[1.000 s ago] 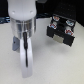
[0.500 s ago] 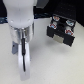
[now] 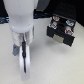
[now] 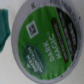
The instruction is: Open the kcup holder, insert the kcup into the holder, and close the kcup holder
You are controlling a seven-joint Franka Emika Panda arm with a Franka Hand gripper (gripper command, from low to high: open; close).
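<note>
The kcup holder [image 3: 61,31] is a black box with pale handle slots, standing on the white table at the exterior view's right. My gripper [image 3: 23,54] hangs from the white arm at the exterior view's left, pointing down, well apart from the holder. The wrist view is filled by the kcup [image 4: 46,42], seen from close above: a round green lid with white print and a white rim. Of my fingers only one teal tip shows there, at the left edge, and the exterior view is too blurred to tell whether they are closed on the pod.
My teal fingertip is right beside the kcup in the wrist view. The white table [image 3: 55,65] spreads around the arm. A dark area [image 3: 60,7] lies behind the holder.
The arm and gripper have come down a little towards the table. The kcup holder has not moved.
</note>
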